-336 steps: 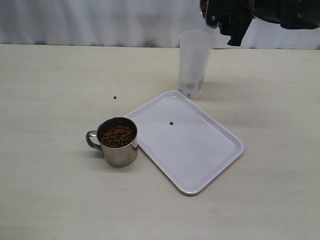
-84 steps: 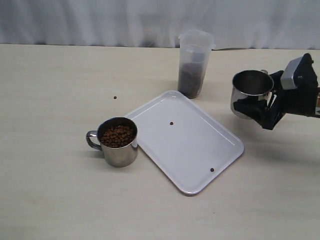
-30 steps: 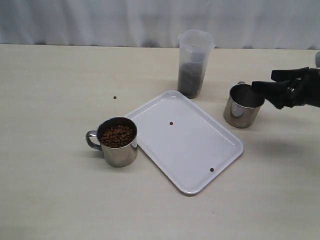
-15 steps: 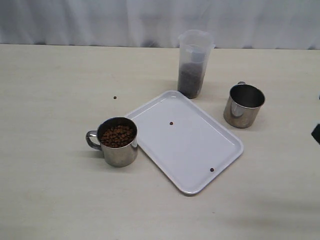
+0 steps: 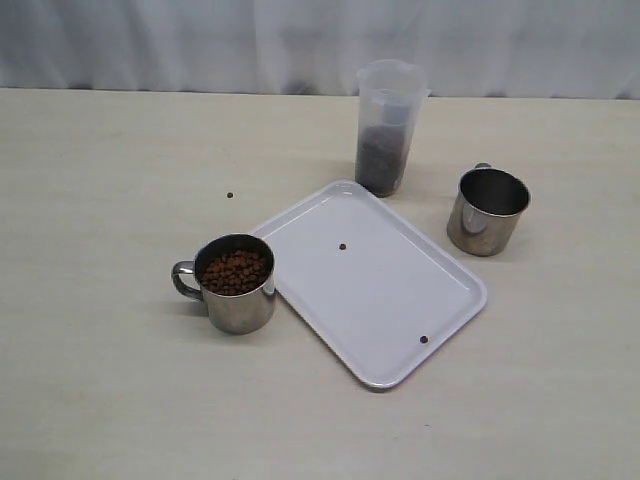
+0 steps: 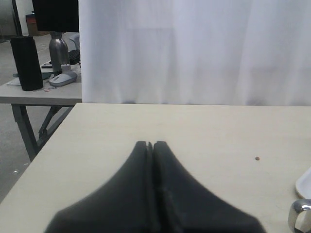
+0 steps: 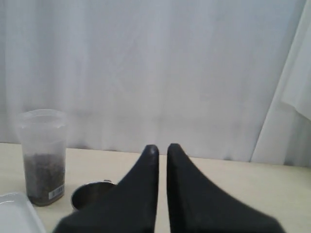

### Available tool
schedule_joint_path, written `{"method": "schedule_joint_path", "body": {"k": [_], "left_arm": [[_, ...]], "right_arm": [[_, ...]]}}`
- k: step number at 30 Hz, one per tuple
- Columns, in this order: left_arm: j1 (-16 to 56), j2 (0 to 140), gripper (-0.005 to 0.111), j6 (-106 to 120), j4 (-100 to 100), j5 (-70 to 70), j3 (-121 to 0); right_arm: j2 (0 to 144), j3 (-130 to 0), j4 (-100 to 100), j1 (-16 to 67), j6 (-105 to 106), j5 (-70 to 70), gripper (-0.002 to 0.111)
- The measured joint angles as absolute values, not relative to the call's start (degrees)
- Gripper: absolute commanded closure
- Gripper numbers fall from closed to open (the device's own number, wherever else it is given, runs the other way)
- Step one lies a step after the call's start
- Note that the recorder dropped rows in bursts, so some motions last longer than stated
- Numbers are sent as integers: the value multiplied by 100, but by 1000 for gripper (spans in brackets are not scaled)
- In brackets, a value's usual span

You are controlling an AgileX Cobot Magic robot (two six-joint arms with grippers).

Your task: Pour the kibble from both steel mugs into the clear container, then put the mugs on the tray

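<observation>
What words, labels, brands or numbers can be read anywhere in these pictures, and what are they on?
No text here can be read.
Pale sticker low on the clear container: print too small and blurred to read.
Full steel mug, empty steel mug, tray, table: no writing shows.

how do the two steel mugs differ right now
The full mug holds kibble; the empty mug shows bare steel inside. The full mug stands left of the tray, handle pointing left; the empty mug stands right of it, handle at the back. Both are upright, shiny and off the tray.
</observation>
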State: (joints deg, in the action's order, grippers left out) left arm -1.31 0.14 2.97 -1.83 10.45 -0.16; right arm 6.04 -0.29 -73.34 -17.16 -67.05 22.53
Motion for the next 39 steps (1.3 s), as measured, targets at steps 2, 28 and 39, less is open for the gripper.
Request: {"method": "schedule_joint_path", "body": {"k": [2, 28, 39], "left_arm": [[-131, 14, 107, 297, -183, 1045, -16], [-131, 14, 107, 297, -183, 1045, -16], [-131, 14, 107, 297, -183, 1045, -16]], "right_arm": [[93, -29, -8783, -1716, -8150, 2227, 104], [1099, -20, -9808, 259, -9479, 2116, 104], [790, -20, -9808, 1166, -9491, 2127, 104]]}}
